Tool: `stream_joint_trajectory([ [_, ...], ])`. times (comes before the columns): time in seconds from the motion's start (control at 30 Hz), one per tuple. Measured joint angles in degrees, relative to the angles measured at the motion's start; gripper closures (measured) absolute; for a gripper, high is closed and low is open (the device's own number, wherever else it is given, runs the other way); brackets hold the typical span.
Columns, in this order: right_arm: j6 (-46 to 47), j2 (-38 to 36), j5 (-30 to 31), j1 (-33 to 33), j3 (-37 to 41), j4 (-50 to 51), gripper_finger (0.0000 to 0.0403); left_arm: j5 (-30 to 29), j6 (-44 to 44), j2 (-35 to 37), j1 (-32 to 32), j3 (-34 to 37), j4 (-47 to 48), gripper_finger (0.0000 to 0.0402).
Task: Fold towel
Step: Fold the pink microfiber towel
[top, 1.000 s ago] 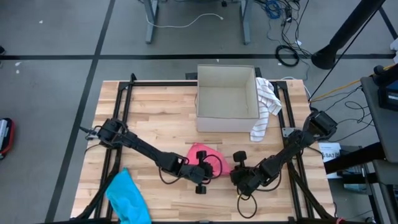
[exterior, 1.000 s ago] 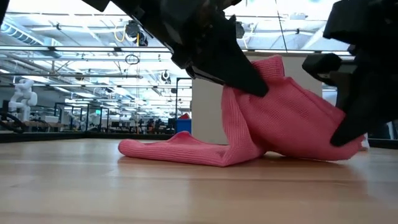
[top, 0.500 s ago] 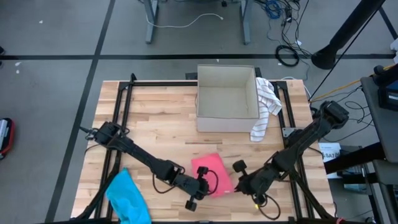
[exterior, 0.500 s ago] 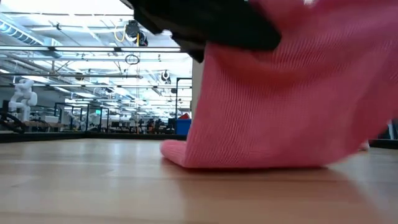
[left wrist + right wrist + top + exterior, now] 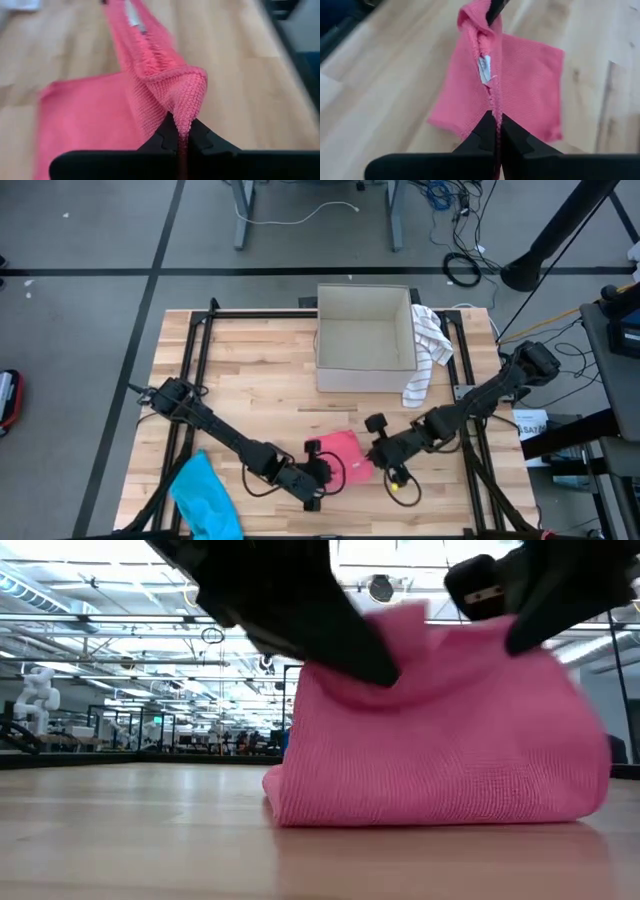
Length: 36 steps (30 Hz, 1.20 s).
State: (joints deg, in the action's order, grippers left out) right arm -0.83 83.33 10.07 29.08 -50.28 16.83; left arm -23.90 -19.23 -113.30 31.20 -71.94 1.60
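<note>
Two hands pinching pink towel (image 5: 341, 455) edge

A pink towel (image 5: 440, 740) is resting on the wooden table (image 5: 130, 840), rising from the surface as a tall fold. Two dark grippers are reaching down from above and holding its upper edge, the left gripper (image 5: 375, 670) at the picture's left and the right gripper (image 5: 515, 635) at its right. A bright hall is showing behind.
</note>
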Motion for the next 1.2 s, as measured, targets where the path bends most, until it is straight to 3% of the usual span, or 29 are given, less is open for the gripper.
stream_joint_trajectory([
  [0.27, -2.4, 0.2, 0.0, -5.9, 0.0, 0.9, 0.0403, -14.2, -7.2, -0.1, 0.9, 0.0, 4.1, 0.0399],
  [0.47, -3.3, 0.8, -1.7, -8.9, 0.0, 0.0, 0.0403, -15.3, -12.5, -0.1, 0.6, 2.0, 5.4, 0.0393],
  [0.67, -4.7, 5.1, -1.6, -10.8, 0.0, -2.7, 0.0386, -15.5, -19.6, -0.1, -0.2, 6.9, 5.4, 0.0357],
  [0.9, -4.5, 9.5, 2.1, -12.6, 0.0, -3.9, 0.0313, -15.8, -18.7, -0.1, -1.0, 8.2, 5.0, 0.028],
  [1.07, -2.9, 9.2, 4.8, -13.0, 0.0, -4.1, 0.0243, -20.2, -18.2, -0.1, -1.2, 8.2, 4.9, 0.022],
  [1.2, -2.9, 7.8, 8.2, -12.8, 0.0, -4.1, 0.021, -23.5, -17.8, -0.1, -1.2, 8.2, 5.0, 0.0185],
])
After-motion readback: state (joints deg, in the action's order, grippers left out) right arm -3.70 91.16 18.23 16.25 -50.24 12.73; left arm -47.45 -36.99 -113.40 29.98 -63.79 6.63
